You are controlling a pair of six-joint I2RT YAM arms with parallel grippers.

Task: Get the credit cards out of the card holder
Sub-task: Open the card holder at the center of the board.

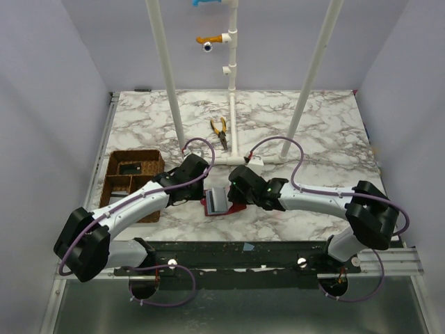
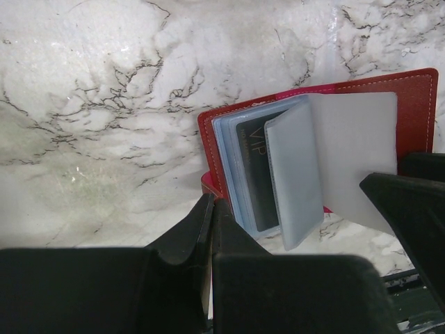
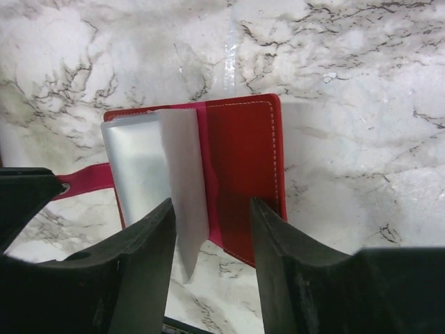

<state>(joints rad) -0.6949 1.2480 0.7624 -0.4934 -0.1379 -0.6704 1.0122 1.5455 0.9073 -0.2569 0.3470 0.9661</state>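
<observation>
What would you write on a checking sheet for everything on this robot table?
Surface: marble-patterned table, flat.
Job's things: red card holder lies open; a dark card sits in its clear sleeve, not yet out.
Clutter: brown tray at left, pliers at the back.
Grippers: left gripper shut on the card holder's near edge by its strap; right gripper open, straddling a pale page and the red cover.
Cables: purple cables loop along both arms.
Surroundings: white pipe frame, pale walls.
</observation>
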